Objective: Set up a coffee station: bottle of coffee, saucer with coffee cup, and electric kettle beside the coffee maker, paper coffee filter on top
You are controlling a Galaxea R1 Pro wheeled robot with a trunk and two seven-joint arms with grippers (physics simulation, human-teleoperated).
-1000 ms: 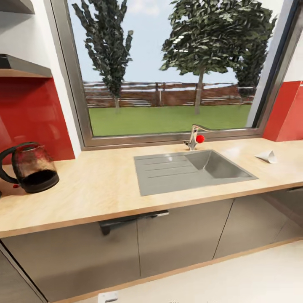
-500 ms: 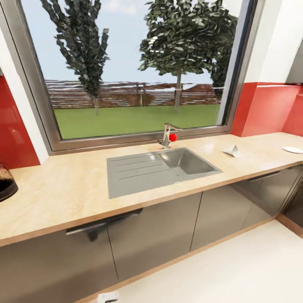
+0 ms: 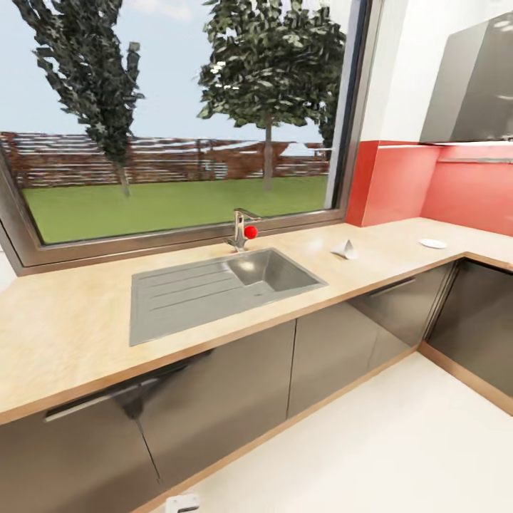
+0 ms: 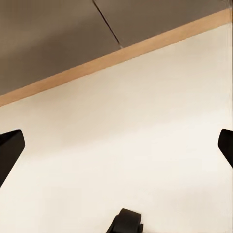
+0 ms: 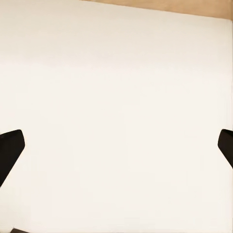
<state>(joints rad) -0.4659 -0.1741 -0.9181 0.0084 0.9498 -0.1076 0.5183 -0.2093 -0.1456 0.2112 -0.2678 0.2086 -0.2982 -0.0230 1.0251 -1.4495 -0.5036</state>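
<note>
A long pale wooden worktop [image 3: 64, 335] carries a grey steel sink [image 3: 214, 285] with a red-knobbed tap [image 3: 242, 229]. Right of the sink lies a white paper coffee filter cone [image 3: 345, 249] (tipped on its side); farther right, near the corner, sits a flat white saucer [image 3: 432, 244]. No readable writing. The left claw [image 4: 116, 145] and right claw [image 5: 116, 145] gape wide, empty, over cream floor [image 3: 399, 442].

A white paper coffee filter [image 3: 345, 249] lies tipped on its side on the wooden worktop [image 3: 64, 335], a small cone-like shape, well away from both sets of jaws. A white saucer [image 3: 432, 244] rests flat on the same worktop nearer its corner, apart from the filter. Both sets of jaws stand wide apart over pale floor, holding neither thing.
</note>
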